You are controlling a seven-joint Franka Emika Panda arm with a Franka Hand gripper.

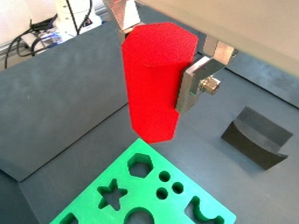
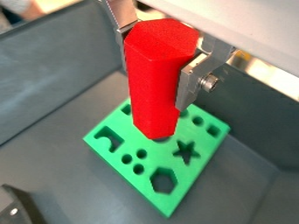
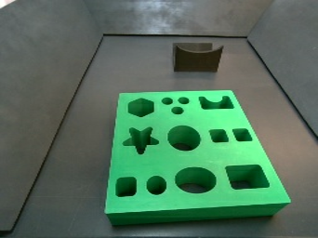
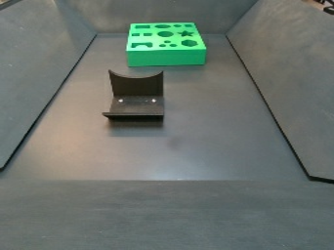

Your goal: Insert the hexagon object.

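The hexagon object (image 1: 155, 83) is a tall bright red peg, upright between the fingers in both wrist views (image 2: 158, 83). My gripper (image 1: 158, 87) is shut on it, one silver finger (image 1: 194, 87) pressed to its side; it also shows in a wrist view (image 2: 158, 66). The peg hangs well above the green board (image 1: 84, 208), whose hexagon hole (image 1: 142, 164) is open. The board (image 2: 211, 131) and hole (image 2: 163, 182) show below the peg. In both side views the board (image 3: 218, 156) (image 4: 163, 57) lies flat, hole (image 3: 140, 106) empty; gripper and peg are out of view there.
The dark fixture with a curved notch (image 3: 195, 58) stands on the floor apart from the board, also in a side view (image 4: 135, 95) and in a wrist view (image 1: 257, 136). Sloping grey walls (image 3: 50, 56) enclose the floor.
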